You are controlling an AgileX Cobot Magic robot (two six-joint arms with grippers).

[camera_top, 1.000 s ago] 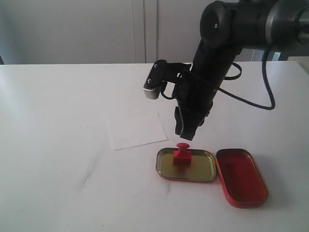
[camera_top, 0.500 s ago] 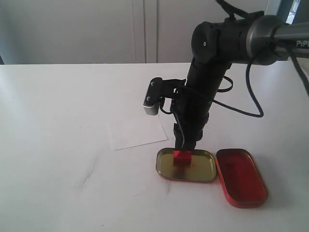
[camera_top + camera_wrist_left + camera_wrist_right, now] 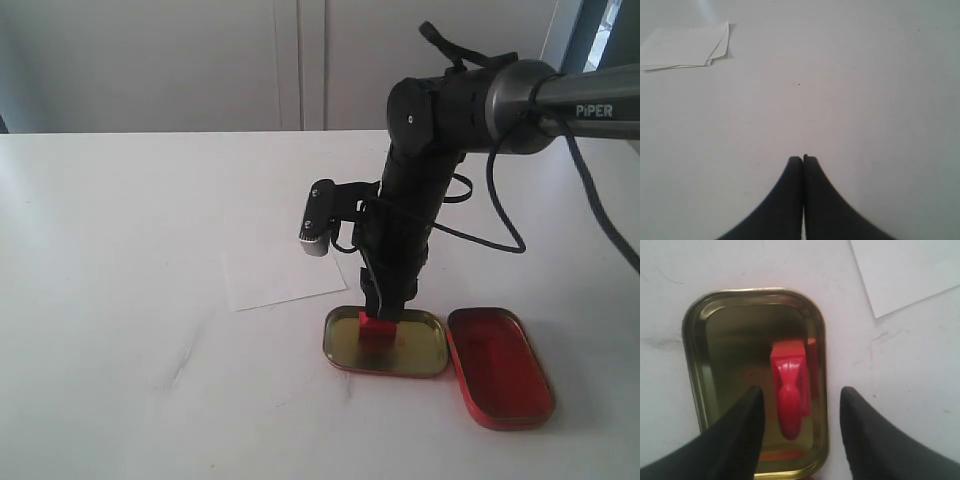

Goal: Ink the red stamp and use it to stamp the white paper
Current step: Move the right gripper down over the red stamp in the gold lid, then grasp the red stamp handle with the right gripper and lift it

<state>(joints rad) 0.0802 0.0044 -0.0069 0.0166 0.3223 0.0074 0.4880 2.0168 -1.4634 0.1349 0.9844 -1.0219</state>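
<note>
The red stamp (image 3: 377, 328) stands upright in the gold-coloured tin half (image 3: 432, 347); in the exterior view only its square base shows. My right gripper (image 3: 386, 310) has its tips down at the stamp. In the right wrist view my right gripper (image 3: 802, 388) is open, with the red stamp (image 3: 789, 390) between the spread fingers, nearer one of them and touching neither. The white paper (image 3: 282, 272) lies flat just left of the tin, and its corner shows as white paper (image 3: 910, 270). My left gripper (image 3: 802, 158) is shut on nothing above bare table.
The red tin half (image 3: 500, 370) lies open-side up, touching the right end of the gold tin (image 3: 690, 340). A small stack of white sheets (image 3: 685, 47) lies on the table in the left wrist view. The table's far edge meets a white wall.
My right gripper has come down from above the tin until its open fingers straddle the stamp's knob. The stamp, tin halves and paper have not moved.
</note>
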